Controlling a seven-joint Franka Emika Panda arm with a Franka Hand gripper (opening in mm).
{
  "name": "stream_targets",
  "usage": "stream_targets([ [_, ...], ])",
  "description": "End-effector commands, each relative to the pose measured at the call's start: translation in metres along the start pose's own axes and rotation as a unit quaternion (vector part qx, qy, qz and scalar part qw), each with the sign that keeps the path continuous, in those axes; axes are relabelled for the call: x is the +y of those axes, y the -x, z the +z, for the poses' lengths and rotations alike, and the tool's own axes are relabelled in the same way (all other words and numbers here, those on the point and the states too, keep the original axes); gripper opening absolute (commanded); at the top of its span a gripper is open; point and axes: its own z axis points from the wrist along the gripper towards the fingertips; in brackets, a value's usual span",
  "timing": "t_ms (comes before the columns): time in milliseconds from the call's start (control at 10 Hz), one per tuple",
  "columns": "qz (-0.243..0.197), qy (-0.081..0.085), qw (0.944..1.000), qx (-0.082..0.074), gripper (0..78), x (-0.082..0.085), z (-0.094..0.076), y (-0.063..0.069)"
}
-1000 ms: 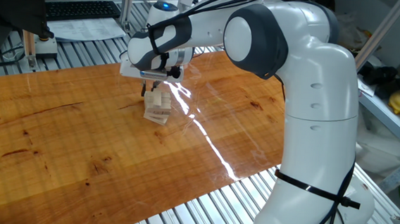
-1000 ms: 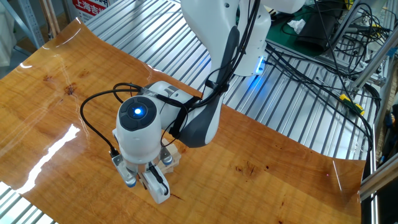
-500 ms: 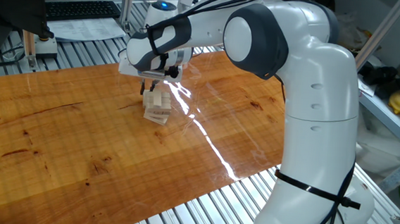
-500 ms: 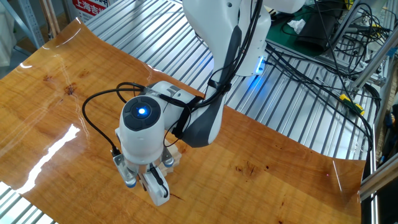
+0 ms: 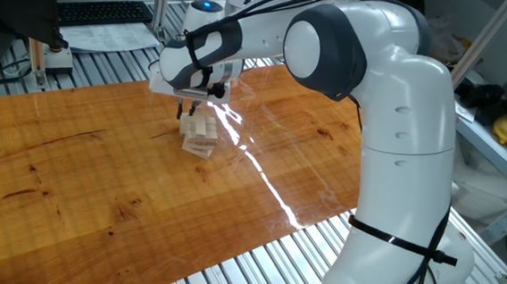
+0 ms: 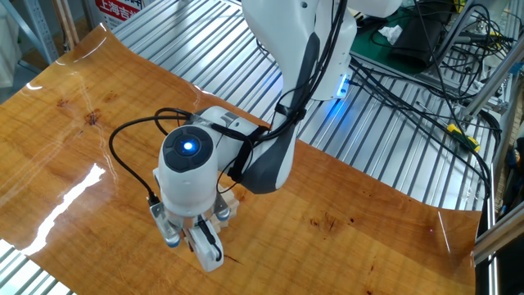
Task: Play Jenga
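Your Jenga tower (image 5: 201,135) stands on the wooden tabletop (image 5: 100,167), toward its far side in the one fixed view and a little left of the bright glare streak (image 5: 260,174) that runs across the wood. It is a short stack of pale blocks in crossed layers, a bit uneven at the edges.

Your gripper (image 5: 197,111) hangs just beside the tower, pointing straight down. In that view the dark fingertips (image 5: 183,113) sit at the level of the top block, but you cannot tell whether they touch it, and you cannot tell whether the fingers are apart or together, because the white hand body covers most of them.

From the other fixed view you look down on the back of the wrist (image 6: 187,168), with its blue light lit. The wrist hides almost the whole tower; only a corner of pale wood (image 6: 232,202) shows just right of it. Below the wrist, the gripper (image 6: 196,236) shows as white and grey parts over the wood, yet the gap between the fingers is not visible here either.

A black cable (image 6: 123,160) loops out from the wrist to the left. The arm (image 5: 398,125) rises to the right of the tower. Ribbed metal decking (image 6: 205,49) surrounds the tabletop.
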Motion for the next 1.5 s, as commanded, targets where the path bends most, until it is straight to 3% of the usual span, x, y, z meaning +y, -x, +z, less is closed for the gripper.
stream_targets([
  [100, 0.009, -0.012, 0.9998, -0.009, 1.1, 0.002, 0.0, 0.003],
  [400, 0.001, -0.006, 0.9999, -0.014, 1.1, 0.004, 0.009, 0.004],
  [1500, 0.024, 0.0, 0.9997, -0.006, 1.1, 0.017, 0.001, -0.005],
])
